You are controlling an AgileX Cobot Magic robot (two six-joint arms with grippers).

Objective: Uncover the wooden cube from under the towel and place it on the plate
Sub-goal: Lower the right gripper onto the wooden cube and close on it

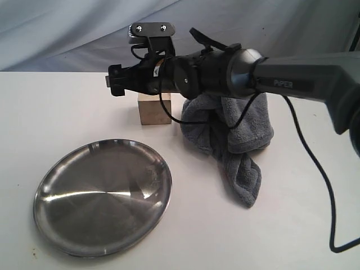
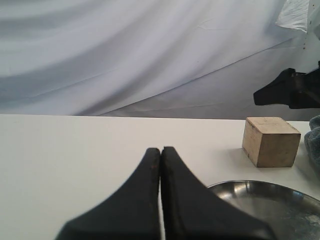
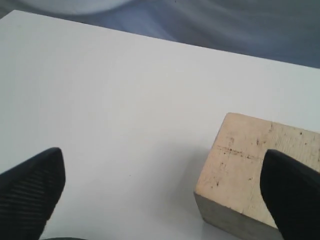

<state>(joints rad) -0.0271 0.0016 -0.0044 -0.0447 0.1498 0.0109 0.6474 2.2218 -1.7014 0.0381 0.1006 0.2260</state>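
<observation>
The wooden cube [image 1: 154, 108] stands uncovered on the white table, behind the steel plate [image 1: 101, 197]. Right of the cube lies the dark grey towel [image 1: 230, 135], bunched in a heap. My right gripper [image 1: 115, 80] reaches across from the right and hangs just above the cube and slightly to its left. In the right wrist view this gripper [image 3: 160, 195] is open wide, with one finger over the cube [image 3: 255, 165] and nothing held. The left gripper [image 2: 161, 150] is shut and empty, well above the table. From it the cube [image 2: 270, 141] and plate [image 2: 260, 200] show off to one side.
A black cable [image 1: 315, 169] trails from the right arm [image 1: 292, 79] down to the table at the right. A grey cloth backdrop [image 1: 67, 34] hangs behind the table. The towel's edge [image 2: 314, 140] shows beside the cube in the left wrist view.
</observation>
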